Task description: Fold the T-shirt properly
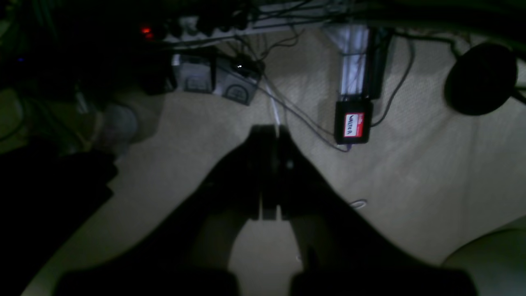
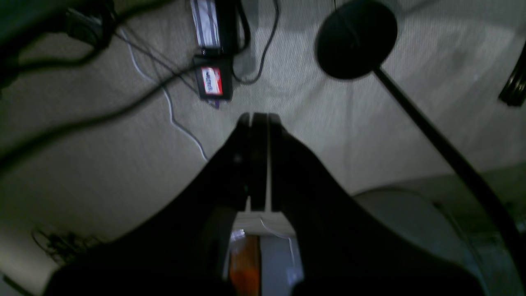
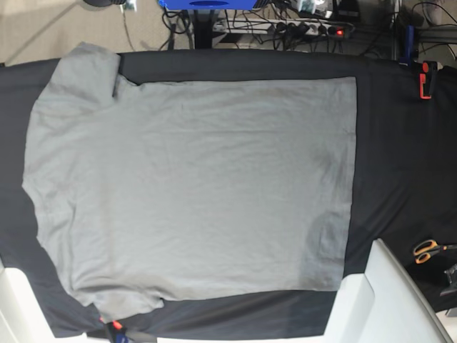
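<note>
Grey T-shirt [image 3: 193, 189] flat, collar leftward

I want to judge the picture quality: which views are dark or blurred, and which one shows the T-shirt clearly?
Left wrist view: very dark, the shut left hand only a black silhouette against dim carpet. Right wrist view: a little brighter but blurred, the shut right hand also a silhouette. Base view: evenly lit and sharp, the T-shirt spread flat on the black cloth, soft shadows near its hem.
</note>
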Action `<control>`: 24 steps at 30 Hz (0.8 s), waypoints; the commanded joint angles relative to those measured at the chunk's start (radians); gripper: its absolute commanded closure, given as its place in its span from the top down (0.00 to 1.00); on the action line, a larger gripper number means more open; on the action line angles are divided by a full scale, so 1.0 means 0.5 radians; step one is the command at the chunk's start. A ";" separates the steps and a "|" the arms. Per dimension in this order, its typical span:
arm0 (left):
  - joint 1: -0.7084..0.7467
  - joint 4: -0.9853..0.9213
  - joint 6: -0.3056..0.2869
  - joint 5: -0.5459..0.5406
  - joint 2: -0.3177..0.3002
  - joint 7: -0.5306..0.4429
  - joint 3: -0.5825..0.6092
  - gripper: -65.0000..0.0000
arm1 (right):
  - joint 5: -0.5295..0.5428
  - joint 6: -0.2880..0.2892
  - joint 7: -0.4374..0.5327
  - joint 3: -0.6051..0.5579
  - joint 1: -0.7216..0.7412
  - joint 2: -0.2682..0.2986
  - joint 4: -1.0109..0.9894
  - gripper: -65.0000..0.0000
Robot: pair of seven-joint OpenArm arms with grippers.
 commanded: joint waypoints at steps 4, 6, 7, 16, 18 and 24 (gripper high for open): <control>0.124 0.206 0.015 -0.060 -0.031 -0.023 -0.003 0.00 | 0.006 0.001 -0.114 0.162 -0.203 0.001 0.443 0.00; 0.149 0.261 0.015 -0.167 -0.064 -0.023 -0.003 0.00 | 0.003 0.001 -0.154 0.217 -0.286 -0.002 0.630 0.00; 0.161 0.285 0.015 -0.222 -0.074 -0.023 -0.003 0.00 | 0.003 0.001 -0.169 0.232 -0.317 -0.002 0.704 0.00; 0.296 0.602 0.015 -0.369 -0.187 -0.023 0.000 0.00 | 0.006 0.001 -0.219 0.290 -0.476 -0.002 1.056 0.00; 0.345 0.700 0.015 -0.366 -0.209 -0.023 0.000 0.00 | 0.006 0.001 -0.219 0.318 -0.501 -0.002 1.090 0.00; 0.508 1.047 0.015 -0.379 -0.252 -0.023 -0.003 0.00 | 0.006 0.001 -0.222 0.315 -0.645 -0.005 1.412 0.00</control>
